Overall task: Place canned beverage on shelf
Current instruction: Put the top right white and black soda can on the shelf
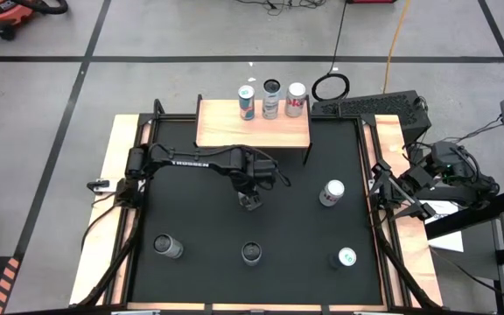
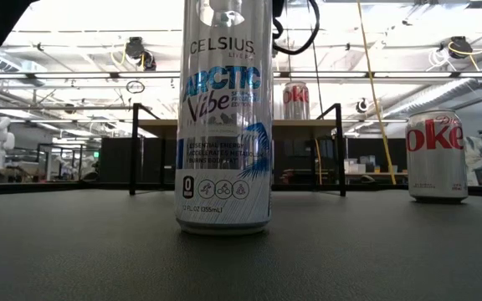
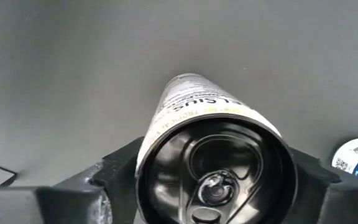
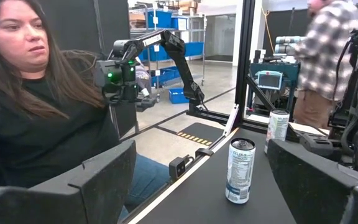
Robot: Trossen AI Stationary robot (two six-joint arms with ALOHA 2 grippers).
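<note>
My left gripper (image 1: 251,201) is closing around a can (image 3: 213,165) mid-tabletop (image 1: 322,254), in front of the shelf (image 1: 226,131). I'd call this the grasp step, lift comes next. Shelf already has three cans along its back edge, so I'll need to raise it and aim for the bare front part. Right gripper (image 4: 197,180) waits released off the tabletop's right edge.
</note>
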